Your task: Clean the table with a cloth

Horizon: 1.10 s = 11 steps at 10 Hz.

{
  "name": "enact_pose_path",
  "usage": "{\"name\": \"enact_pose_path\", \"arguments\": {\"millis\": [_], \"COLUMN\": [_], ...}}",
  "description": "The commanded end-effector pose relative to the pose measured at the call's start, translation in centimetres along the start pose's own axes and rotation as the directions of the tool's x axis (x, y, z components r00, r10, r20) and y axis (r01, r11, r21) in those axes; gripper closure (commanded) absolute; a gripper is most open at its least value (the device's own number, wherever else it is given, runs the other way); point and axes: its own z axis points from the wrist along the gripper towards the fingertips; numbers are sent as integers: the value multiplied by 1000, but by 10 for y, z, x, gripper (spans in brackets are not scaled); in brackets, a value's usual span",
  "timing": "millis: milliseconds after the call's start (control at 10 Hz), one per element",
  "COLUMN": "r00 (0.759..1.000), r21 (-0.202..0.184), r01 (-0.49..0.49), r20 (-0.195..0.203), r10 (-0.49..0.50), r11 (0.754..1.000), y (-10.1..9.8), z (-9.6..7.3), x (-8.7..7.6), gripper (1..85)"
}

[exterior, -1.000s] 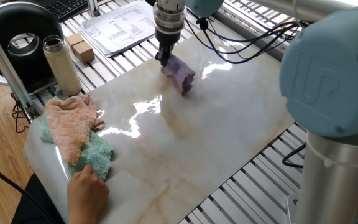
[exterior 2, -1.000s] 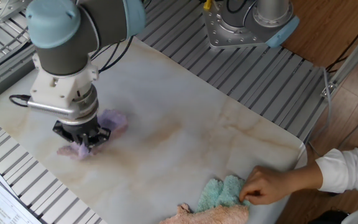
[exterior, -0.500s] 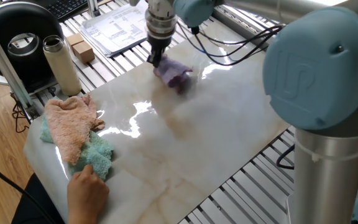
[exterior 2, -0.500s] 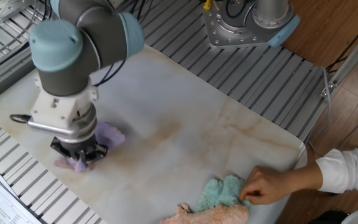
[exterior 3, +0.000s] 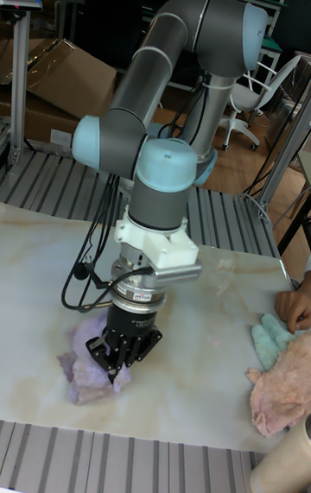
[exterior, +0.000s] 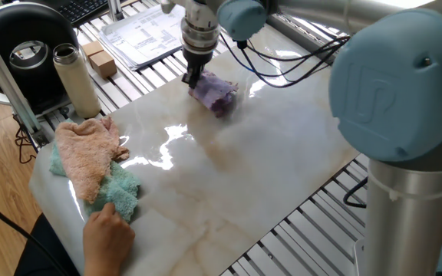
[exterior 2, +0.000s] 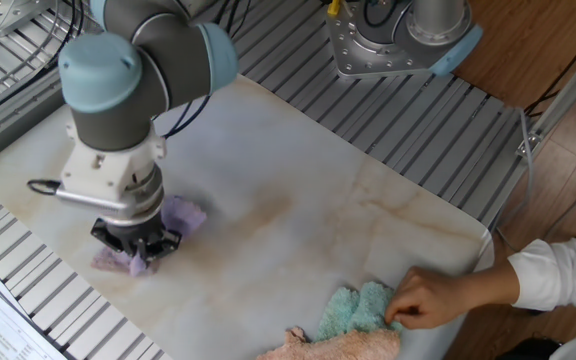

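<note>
While a person's hand (exterior: pixel 108 228) rests on the teal cloth (exterior: pixel 112 192) at one corner of the table (exterior: pixel 244 176), the peach cloth (exterior: pixel 87 149) lies heaped beside it, well apart from the arm; a steel flask (exterior: pixel 75 79), small boxes (exterior: pixel 98 59) and a printed sheet (exterior: pixel 146 32) stand off the slab; the gripper (exterior 2: pixel 136 252) points straight down, its fingers pinched on the lavender cloth (exterior 2: pixel 173 222), pressing it against the marble near the far edge.

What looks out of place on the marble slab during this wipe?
A person's hand rests on the teal-green terry cloth at the cream marble table corner, inside the workspace while the gripper presses the lavender cloth.
</note>
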Motion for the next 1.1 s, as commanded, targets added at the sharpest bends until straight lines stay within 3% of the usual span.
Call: {"name": "enact_pose_path", "arguments": {"millis": [0, 400, 700, 1000], "r00": [999, 997, 996, 998], "r21": [-23, -29, -38, -41], "r01": [34, 60, 63, 50], "r20": [29, 47, 60, 25], "r10": [-34, -59, -61, -49], "r11": [999, 998, 997, 998], "y": [-8, -11, -5, -8], "z": [-7, -18, -25, -33], "x": [25, 60, 76, 65], "gripper": [847, 847, 847, 847]}}
